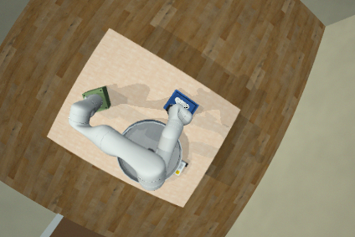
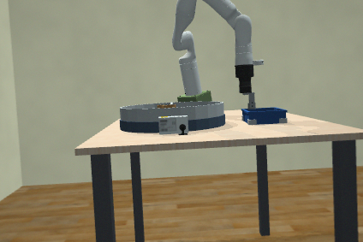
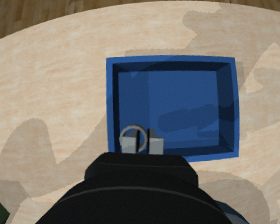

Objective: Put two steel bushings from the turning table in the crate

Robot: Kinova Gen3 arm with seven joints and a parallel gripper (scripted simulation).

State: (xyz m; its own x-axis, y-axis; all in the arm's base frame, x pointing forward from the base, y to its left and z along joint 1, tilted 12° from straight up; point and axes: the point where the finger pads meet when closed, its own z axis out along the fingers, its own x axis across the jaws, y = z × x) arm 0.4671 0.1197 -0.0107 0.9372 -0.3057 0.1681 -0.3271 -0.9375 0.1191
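My gripper [image 3: 143,136] is shut on a grey steel bushing [image 3: 132,137], seen as a ring between the fingertips in the wrist view. It hangs over the near left edge of the blue crate [image 3: 172,107]. From the side, the gripper [image 2: 252,100] holds the bushing just above the crate's rim [image 2: 264,115]. From above, the wrist [image 1: 181,113] covers part of the crate [image 1: 183,99]. The crate's floor looks empty where I can see it. The turning table [image 2: 172,115] is a round grey tray on a dark base; an orange-brown bushing [image 2: 166,106] shows at its rim.
The arm's green base plate [image 1: 97,96] stands at the table's far side. A small white control box [image 2: 173,125] sits against the turning table's front. The arm [image 1: 138,155] covers much of the turning table from above.
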